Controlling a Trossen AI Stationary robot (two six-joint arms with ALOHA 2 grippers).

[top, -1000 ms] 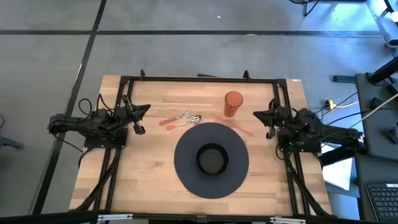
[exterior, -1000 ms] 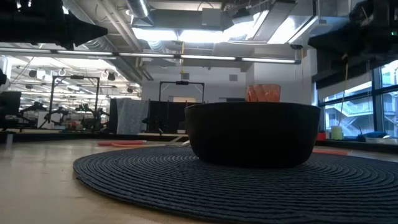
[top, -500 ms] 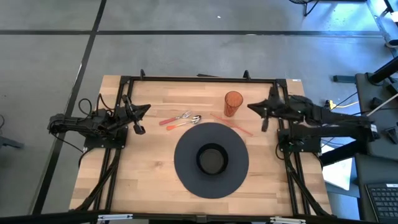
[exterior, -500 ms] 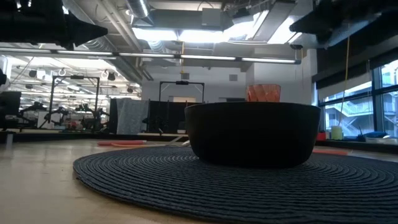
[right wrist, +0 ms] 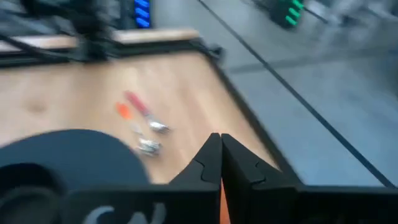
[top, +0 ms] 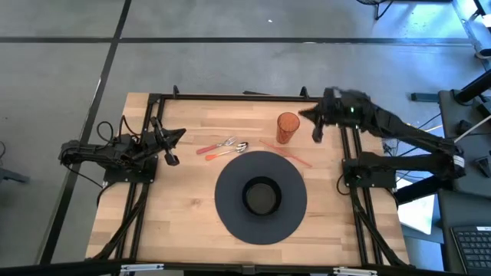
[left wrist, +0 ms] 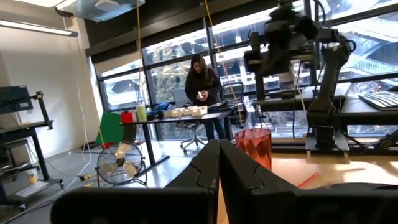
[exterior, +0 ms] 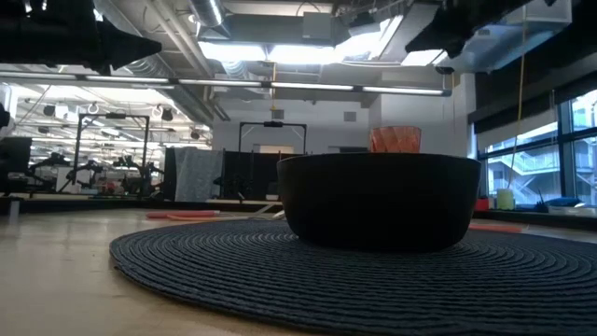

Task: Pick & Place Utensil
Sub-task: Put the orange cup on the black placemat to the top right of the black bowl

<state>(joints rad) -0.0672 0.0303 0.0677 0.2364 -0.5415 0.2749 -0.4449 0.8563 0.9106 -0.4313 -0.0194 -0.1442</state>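
Observation:
Two utensils point(top: 223, 146) with red and orange handles lie flat on the wooden table, left of an orange cup point(top: 288, 127); the right wrist view shows these utensils point(right wrist: 140, 122) too. A black bowl point(top: 261, 197) sits on a round dark placemat point(top: 230, 218). My right gripper point(top: 304, 115) hangs shut in the air just right of the cup, holding nothing. My left gripper point(top: 178, 135) is shut and empty at the table's left side, pointing at the cup point(left wrist: 254, 147).
Thin red sticks point(top: 290, 154) lie between the cup and the placemat. A black frame point(top: 245, 97) runs along the table's far edge and sides. In the left wrist view a person point(left wrist: 202, 87) stands at a desk far beyond the table.
My right gripper has risen from its place at the table's right side and swung toward the far edge and a little left, nearer the cup. Its fingers have tipped further downward. Utensils, cup and bowl lie as before.

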